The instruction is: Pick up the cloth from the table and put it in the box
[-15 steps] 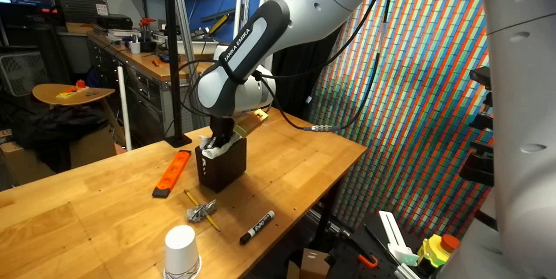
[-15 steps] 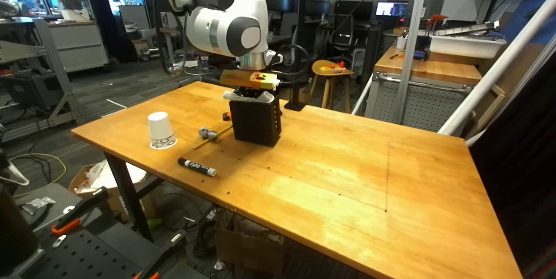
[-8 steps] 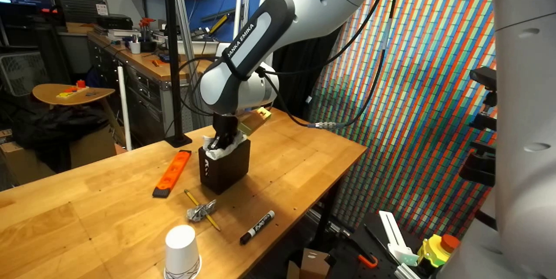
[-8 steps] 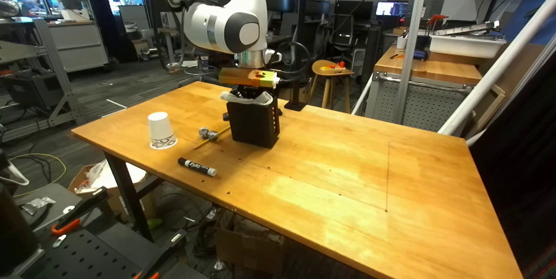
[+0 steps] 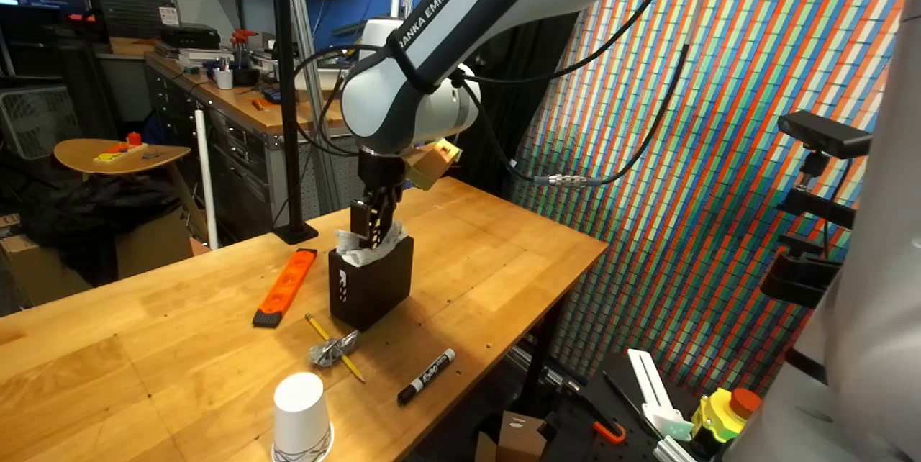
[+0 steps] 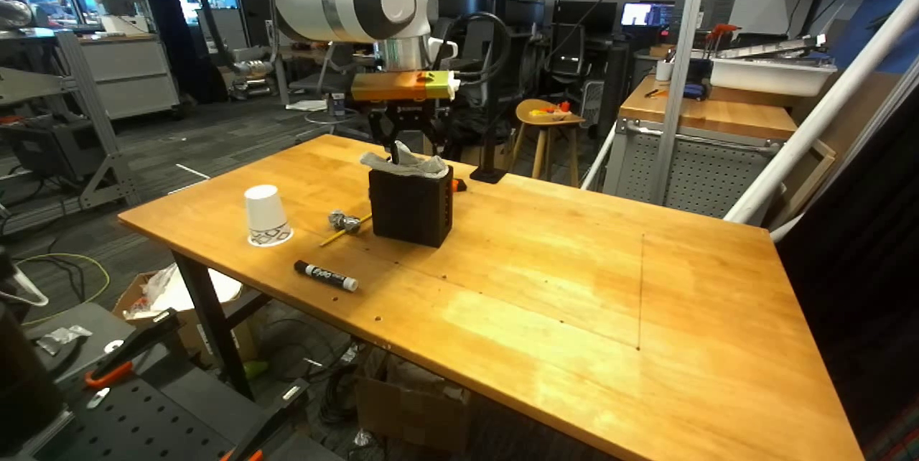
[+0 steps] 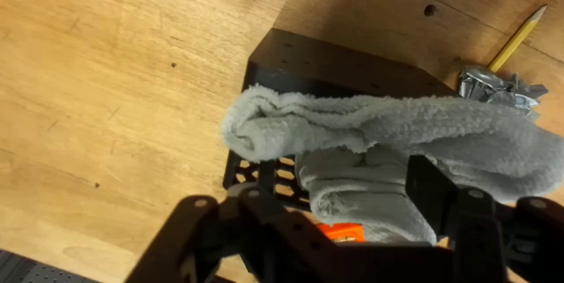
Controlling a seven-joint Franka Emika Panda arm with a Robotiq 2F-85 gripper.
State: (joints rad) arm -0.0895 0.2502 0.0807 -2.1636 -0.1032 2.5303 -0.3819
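The pale grey cloth (image 7: 396, 124) lies bunched in the mouth of the black box (image 5: 370, 289), with folds sticking up and over its rim. In the wrist view the cloth covers much of the opening; perforated mesh shows at one end. Upright on the wooden table (image 6: 546, 289), the box also shows in an exterior view (image 6: 409, 210). My gripper (image 7: 341, 181) points down at the cloth with its jaws wide apart. Folds of cloth lie between and below the fingers, not pinched. One finger pad (image 7: 425, 190) stands close against the cloth; whether it touches cannot be told.
An orange tool (image 5: 284, 289) lies beside the box. A pencil (image 5: 352, 368) with crumpled foil (image 5: 333, 349), a black marker (image 5: 426, 377) and an upturned white cup (image 5: 301, 411) are on the table's near part. A black pole (image 5: 291, 160) rises from the table edge behind the box.
The jaws have gone from shut on the cloth to open. My arm has risen, and the cloth has stayed in the top of the box. The box has shifted slightly.
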